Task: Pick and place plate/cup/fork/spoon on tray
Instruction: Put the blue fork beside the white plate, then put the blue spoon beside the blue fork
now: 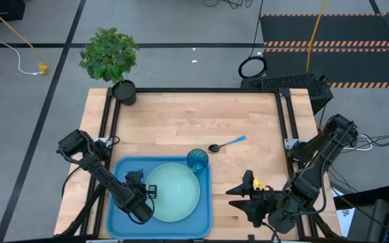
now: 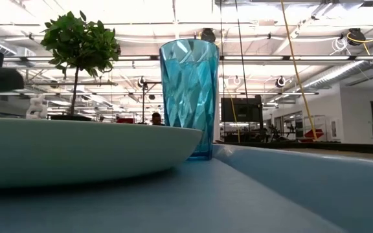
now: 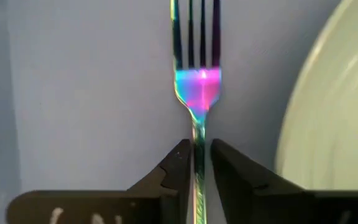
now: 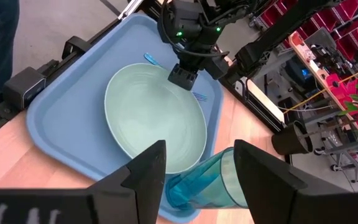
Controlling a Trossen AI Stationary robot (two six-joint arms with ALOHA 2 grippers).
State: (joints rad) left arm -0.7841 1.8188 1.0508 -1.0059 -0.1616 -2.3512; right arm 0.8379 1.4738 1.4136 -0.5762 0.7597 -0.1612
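Now my left pincer (image 3: 196,163) is opening around the fork (image 3: 197,93), its arm folded low over the tray (image 1: 123,169), letting go of the fork just beside the plate (image 1: 174,192) on the tray's left side. Farther off the cup (image 1: 197,160) stands upright in the tray's far right corner, the spoon (image 1: 225,144) lies on the bench (image 1: 181,121) beyond it, and my right pincer (image 4: 194,168) hangs spread apart over the bench to the tray's right.
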